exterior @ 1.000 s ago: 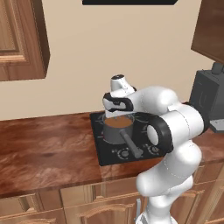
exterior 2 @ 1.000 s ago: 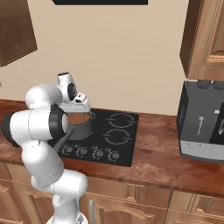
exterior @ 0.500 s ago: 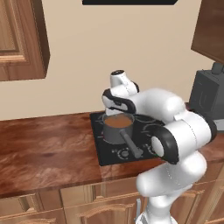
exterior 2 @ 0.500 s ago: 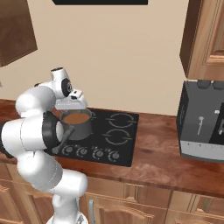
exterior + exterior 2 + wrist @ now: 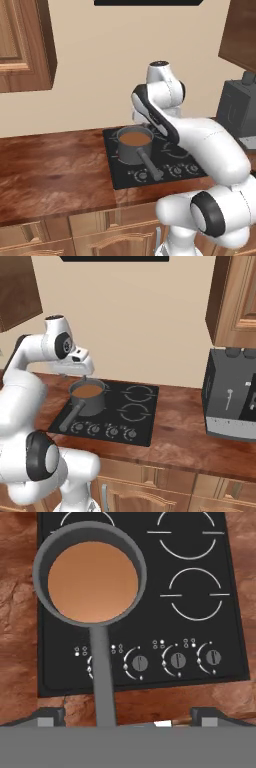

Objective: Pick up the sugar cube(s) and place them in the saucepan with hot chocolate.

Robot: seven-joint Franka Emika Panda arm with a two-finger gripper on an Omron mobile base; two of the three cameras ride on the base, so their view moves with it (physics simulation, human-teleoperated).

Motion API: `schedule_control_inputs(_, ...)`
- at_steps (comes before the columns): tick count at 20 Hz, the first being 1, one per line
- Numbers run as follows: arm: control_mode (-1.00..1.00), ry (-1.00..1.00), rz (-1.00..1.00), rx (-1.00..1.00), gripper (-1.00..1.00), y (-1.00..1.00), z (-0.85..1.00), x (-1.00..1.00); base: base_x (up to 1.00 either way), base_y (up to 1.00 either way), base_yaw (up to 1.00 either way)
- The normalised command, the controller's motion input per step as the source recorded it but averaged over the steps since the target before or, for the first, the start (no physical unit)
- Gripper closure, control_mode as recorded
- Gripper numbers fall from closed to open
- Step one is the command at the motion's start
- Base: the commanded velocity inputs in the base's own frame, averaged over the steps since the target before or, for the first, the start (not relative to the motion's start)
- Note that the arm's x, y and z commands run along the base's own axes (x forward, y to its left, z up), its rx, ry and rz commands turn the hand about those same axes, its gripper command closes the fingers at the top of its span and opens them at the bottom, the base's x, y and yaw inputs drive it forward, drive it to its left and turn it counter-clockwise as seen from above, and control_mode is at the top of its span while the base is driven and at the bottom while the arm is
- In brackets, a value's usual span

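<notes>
Grey metal saucepan [image 5: 92, 579] of brown hot chocolate sits on the black cooktop's [image 5: 200, 647] front-left burner; the gripper [image 5: 127, 717], now raised higher than before, possibly clenches a white cube — cannot tell.

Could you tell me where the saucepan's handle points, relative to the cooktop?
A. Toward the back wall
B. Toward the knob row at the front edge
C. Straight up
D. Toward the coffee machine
B: the saucepan sits on the cooktop, its handle running past the knobs.
</notes>
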Motion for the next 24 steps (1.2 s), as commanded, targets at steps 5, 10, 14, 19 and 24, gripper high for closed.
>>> schedule_control_inputs(5, -1.00, 0.00, 0.04, 0.18, -1.00, -0.53, 0.70, -1.00, 0.00, 0.00, 0.00)
schedule_control_inputs(10, -1.00, 0.00, 0.05, 0.11, -1.00, -0.48, 0.30, -0.95, 0.00, 0.00, 0.00)
schedule_control_inputs(14, -1.00, 0.01, 0.00, 0.00, -1.00, -0.26, -0.05, -0.69, 0.00, 0.00, 0.00)
schedule_control_inputs(19, -1.00, 0.13, -0.01, 0.00, -1.00, -0.28, -0.26, -0.10, 0.00, 0.00, 0.00)
schedule_control_inputs(24, -1.00, 0.18, 0.00, 0.00, -1.00, -0.30, -0.65, 0.05, 0.00, 0.00, 0.00)
